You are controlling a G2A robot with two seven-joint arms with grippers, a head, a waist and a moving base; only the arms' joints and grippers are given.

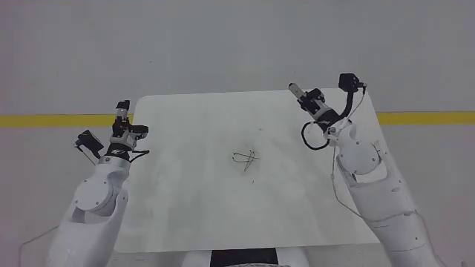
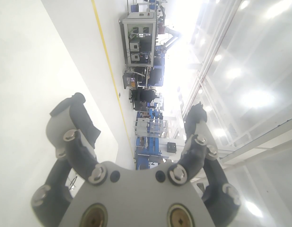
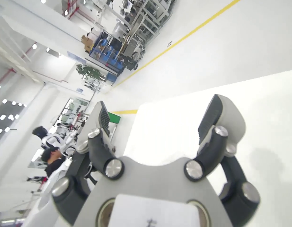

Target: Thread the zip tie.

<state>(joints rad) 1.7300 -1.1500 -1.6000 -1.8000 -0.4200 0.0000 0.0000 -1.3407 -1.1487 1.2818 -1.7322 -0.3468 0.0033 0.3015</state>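
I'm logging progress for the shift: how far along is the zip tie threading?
Done: nothing that shows. The thin black plastic zip tie lies free near the middle of the white rectangular table; whether its tail is in its head is too small to tell. In hand: nothing; the left pincer and right pincer are open and empty, off to either side. Left: grasping and threading.

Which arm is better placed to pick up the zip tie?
Probably the right: the right gripper, open above the table's far corner, looks nearer the zip tie than the left gripper, open at the table's edge.
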